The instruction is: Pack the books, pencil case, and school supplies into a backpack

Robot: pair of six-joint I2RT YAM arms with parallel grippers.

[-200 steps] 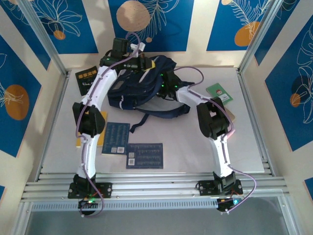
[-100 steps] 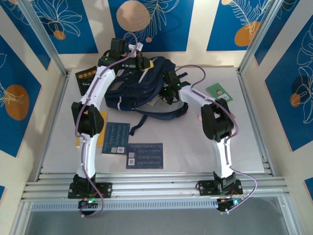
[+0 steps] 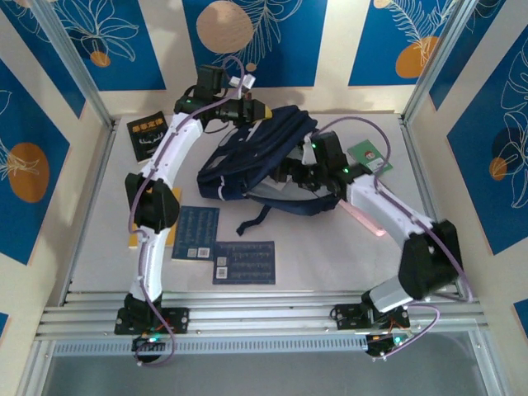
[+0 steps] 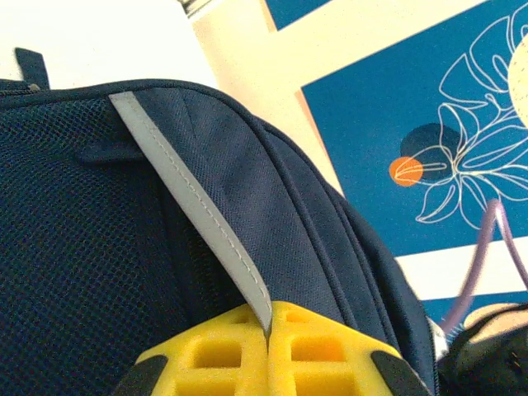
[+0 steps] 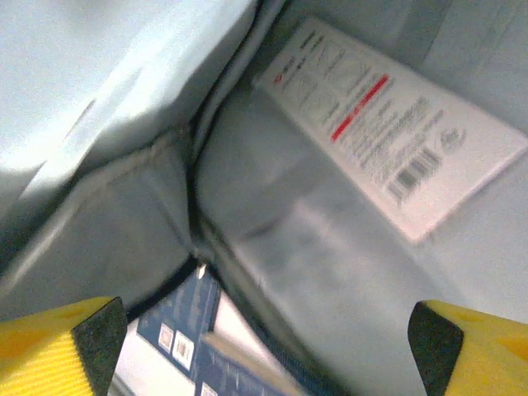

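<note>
Dark blue books [image 3: 195,233] were laid flat on the table [image 3: 313,256], nearest the arm bases. Beyond them, the right gripper [image 5: 268,334] was set with jaws wide apart at the mouth of the backpack [image 3: 264,153], where a white packet [image 5: 388,132] was lodged inside. Farther back, the left gripper [image 4: 270,351] was clamped on the backpack's pale stripe [image 4: 198,214]. A black book [image 3: 148,134] was placed far left.

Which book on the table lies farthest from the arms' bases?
The black book with the yellow title, alone near the far left corner; the dark blue books lie toward the near edge.
</note>
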